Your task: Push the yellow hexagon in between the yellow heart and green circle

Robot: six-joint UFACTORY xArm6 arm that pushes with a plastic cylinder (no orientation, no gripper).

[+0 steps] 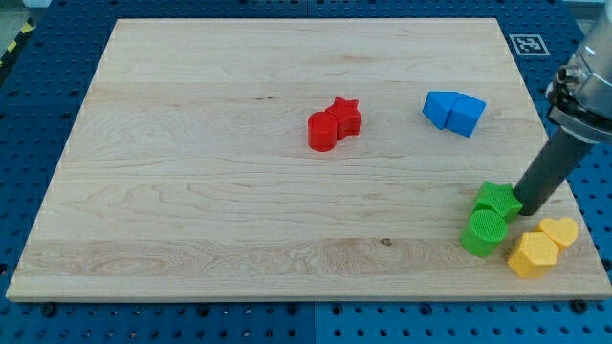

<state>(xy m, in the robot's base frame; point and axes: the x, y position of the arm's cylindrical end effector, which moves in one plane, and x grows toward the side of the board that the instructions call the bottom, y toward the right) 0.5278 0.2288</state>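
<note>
You see my tip, fingerless dark rod, touching ridged green plastic star; yellow plastic hexagon touches yellow plastic heart, beside ridged green plastic circle, on pale wood table.

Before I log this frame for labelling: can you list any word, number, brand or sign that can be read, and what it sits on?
No readable words, numbers or brands.
Black-and-white square marker, on the blue surface off the board's top right corner: a coded pattern, no letters.
Blocks, and my tip beside the green block: unmarked.

Yellow hexagon and yellow heart; 2 green blocks, 2 red, 2 blue; pale wood board.
</note>
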